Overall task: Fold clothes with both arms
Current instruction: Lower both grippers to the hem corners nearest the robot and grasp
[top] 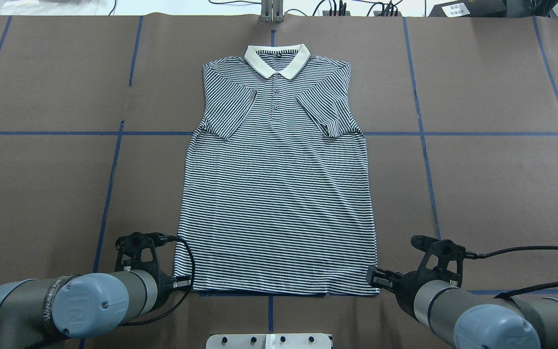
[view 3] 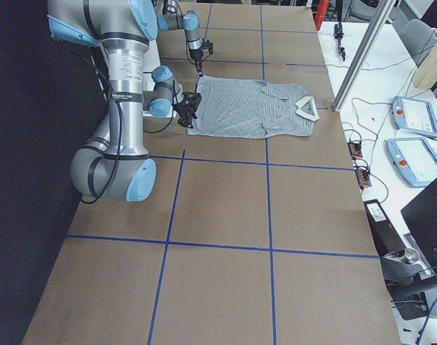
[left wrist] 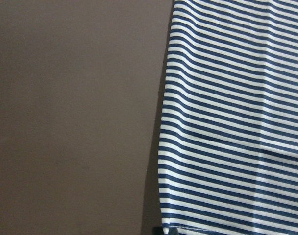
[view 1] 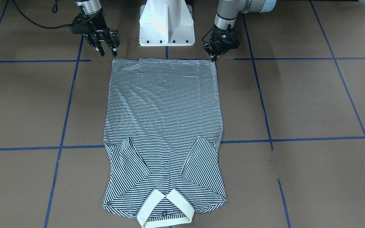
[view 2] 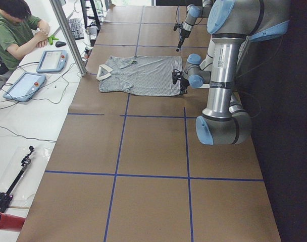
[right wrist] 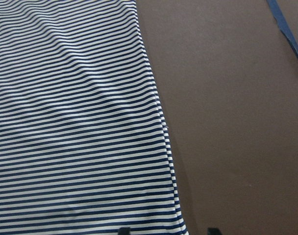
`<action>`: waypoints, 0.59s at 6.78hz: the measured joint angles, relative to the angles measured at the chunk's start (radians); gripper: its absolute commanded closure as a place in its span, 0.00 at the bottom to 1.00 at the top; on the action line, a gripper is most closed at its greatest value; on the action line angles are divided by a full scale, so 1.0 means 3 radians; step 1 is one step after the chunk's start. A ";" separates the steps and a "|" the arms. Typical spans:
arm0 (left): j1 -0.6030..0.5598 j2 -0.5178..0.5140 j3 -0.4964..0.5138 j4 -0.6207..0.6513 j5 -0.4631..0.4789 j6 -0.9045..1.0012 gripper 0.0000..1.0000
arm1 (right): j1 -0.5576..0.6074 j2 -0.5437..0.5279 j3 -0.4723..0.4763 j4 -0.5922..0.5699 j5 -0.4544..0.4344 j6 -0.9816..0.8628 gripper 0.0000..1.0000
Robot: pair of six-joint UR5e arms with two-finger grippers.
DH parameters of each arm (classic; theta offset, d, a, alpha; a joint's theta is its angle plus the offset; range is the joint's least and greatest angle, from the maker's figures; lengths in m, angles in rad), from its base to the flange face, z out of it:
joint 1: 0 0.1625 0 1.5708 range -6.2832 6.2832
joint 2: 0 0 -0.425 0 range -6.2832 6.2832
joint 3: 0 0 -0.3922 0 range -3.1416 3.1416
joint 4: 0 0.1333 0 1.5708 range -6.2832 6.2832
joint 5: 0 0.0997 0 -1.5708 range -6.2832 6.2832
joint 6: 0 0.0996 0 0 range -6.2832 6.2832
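Shirt flat — jaws on left arm pinch its hem corner, those on right arm open.

Bare table stretches wide on both sides of the shirt, leaving open lanes along its long edges. At the hem by the robot the room is tighter. The white base stands just behind the hem's middle. The left gripper, fingers together, sits at one corner, and the right gripper, fingers spread, is just off the other. Beyond the collar, a metal post and cables line the far edge.
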 measured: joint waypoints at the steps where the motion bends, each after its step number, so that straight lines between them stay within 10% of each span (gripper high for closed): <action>1: -0.0008 -0.0019 -0.0003 0.0001 0.0000 -0.0001 1.00 | -0.0071 0.0018 -0.0105 -0.0006 -0.0093 0.0104 0.46; 4: -0.0016 -0.0060 -0.0005 0.0006 -0.0004 -0.0003 1.00 | -0.0278 0.0051 -0.0238 -0.0014 -0.0315 0.0197 0.47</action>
